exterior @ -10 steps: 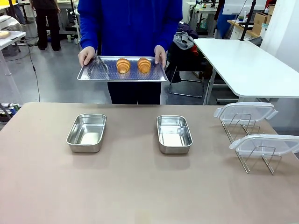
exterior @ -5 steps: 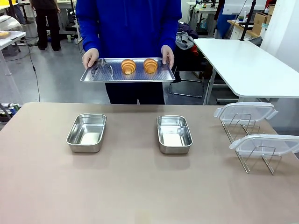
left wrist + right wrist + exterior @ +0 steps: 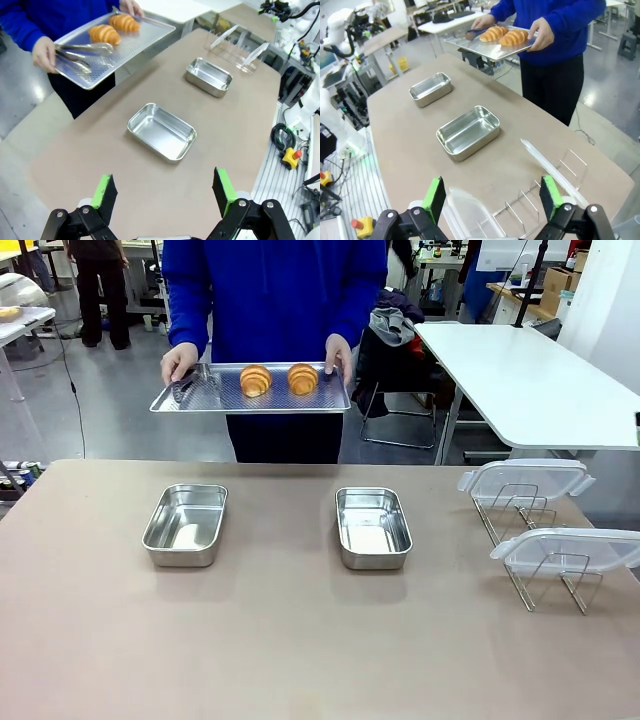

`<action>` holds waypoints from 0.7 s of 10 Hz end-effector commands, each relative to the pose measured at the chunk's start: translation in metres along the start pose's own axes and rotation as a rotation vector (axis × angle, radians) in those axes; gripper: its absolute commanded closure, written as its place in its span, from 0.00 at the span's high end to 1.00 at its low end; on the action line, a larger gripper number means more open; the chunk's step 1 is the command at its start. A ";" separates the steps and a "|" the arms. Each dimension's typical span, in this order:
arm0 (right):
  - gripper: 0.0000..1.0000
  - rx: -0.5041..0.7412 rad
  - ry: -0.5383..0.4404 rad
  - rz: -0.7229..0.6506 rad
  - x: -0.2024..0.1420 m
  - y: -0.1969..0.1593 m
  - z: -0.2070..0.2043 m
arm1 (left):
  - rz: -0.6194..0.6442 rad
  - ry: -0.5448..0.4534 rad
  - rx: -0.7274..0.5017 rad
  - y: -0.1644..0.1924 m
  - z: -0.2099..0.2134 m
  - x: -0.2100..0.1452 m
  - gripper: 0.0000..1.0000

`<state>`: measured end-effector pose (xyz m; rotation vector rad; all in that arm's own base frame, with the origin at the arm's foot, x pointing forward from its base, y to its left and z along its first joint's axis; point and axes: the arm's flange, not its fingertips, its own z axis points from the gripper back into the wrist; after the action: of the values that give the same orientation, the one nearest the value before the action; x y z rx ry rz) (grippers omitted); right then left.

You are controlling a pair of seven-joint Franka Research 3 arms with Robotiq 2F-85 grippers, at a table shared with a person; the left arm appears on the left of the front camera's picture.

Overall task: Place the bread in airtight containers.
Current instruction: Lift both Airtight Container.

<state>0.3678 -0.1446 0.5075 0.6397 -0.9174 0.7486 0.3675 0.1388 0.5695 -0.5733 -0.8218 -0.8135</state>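
A person in a blue top stands at the far side and holds a flat steel tray (image 3: 200, 401) (image 3: 135, 42) (image 3: 485, 49) in both hands. Two golden croissants, the bread (image 3: 256, 380) (image 3: 303, 378) (image 3: 105, 34) (image 3: 124, 22) (image 3: 492, 34) (image 3: 513, 37), lie side by side on it. Two steel airtight containers stand without lids on the table, one on the left (image 3: 186, 525) (image 3: 161, 131) (image 3: 430, 89) and one in the middle (image 3: 372, 527) (image 3: 209, 76) (image 3: 468, 132). My left gripper (image 3: 164, 194) and right gripper (image 3: 491, 197) hang open above the table with nothing between their fingers.
Metal tongs (image 3: 182, 388) (image 3: 80, 51) rest on the tray's left part. Two clear plastic lids (image 3: 522, 479) (image 3: 565, 549) lean on wire racks (image 3: 520, 505) (image 3: 540, 200) at the table's right. A white table (image 3: 530, 380) stands behind at the right.
The person has shifted the tray with the croissants to the left. Containers and lids have not moved.
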 end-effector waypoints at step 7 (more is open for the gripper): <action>1.00 -0.331 0.602 -0.343 0.147 0.088 -0.213 | 0.625 0.503 0.337 0.013 -0.136 0.150 1.00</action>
<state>0.4483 0.1010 0.5581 0.2678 -0.4301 0.5170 0.4938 -0.0124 0.6117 -0.2750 -0.3328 -0.3217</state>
